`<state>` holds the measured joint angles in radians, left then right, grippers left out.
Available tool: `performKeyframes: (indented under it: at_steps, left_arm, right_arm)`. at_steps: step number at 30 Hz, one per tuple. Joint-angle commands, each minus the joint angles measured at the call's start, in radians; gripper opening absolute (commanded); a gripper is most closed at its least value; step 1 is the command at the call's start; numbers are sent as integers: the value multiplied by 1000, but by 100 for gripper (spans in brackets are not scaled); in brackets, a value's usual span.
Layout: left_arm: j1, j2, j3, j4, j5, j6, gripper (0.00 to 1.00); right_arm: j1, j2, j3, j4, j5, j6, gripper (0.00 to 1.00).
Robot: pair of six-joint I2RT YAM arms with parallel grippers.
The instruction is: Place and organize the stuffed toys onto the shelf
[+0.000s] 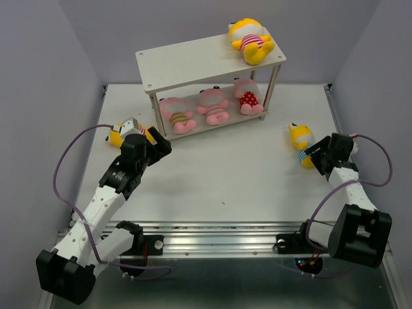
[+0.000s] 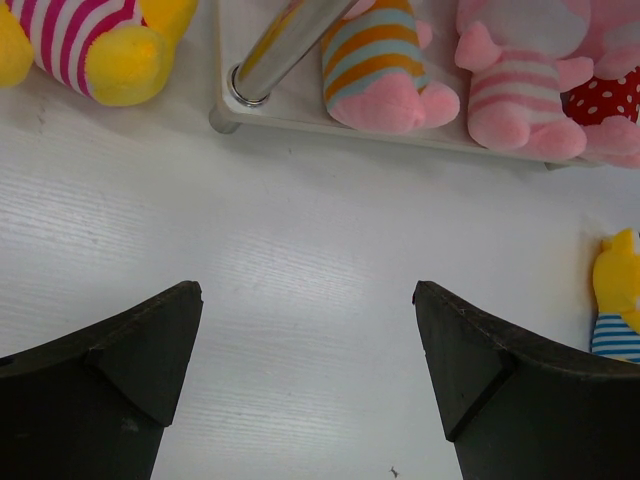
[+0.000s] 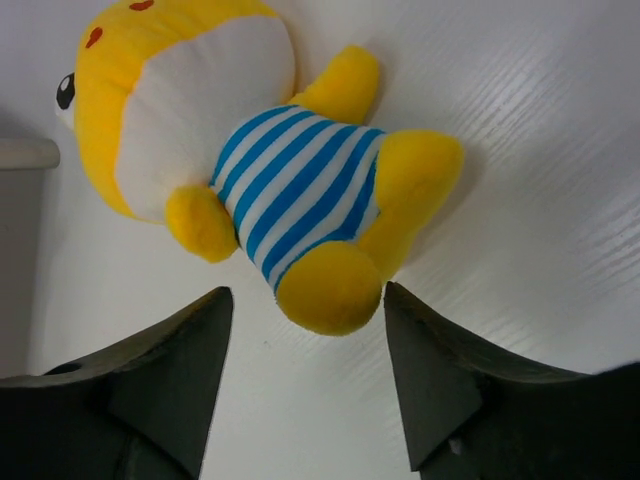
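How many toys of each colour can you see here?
Pink toys: 3
Yellow toys: 3
Total: 6

White tabletop lying flat, showing faint streaky grain in the wrist views. Tiny dark speck sitting on it near front middle. Silver metal rail running along the near edge. Pale grey-lilac walls closing in left, back, right. Thin metal strip edging the tabletop's right side.
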<state>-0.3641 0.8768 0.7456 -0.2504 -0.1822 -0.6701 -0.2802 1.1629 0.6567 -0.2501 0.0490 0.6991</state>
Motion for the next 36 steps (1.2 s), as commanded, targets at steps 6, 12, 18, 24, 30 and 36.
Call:
performKeyframes:
  at_steps: [6, 12, 18, 24, 30, 36]
  left_arm:
    - [4, -7, 0, 39, 3, 15, 99]
    - [4, -10, 5, 34, -2, 17, 99]
    - [5, -22, 5, 28, -7, 17, 99]
    - [5, -24, 3, 33, -2, 18, 99]
    - [4, -12, 6, 36, 3, 21, 99]
    - [5, -15, 17, 28, 0, 21, 99]
  right_arm:
    - [-5, -15, -15, 106, 34, 20, 40]
    - [-5, -23, -25, 103, 49, -4, 27]
    - [-5, 27, -16, 106, 29, -58, 1]
    - [-5, -51, 21, 133, 6, -285, 1]
    - [-5, -264, 9, 218, -127, -323, 1]
    - [-5, -361, 66, 132, -228, -337, 1]
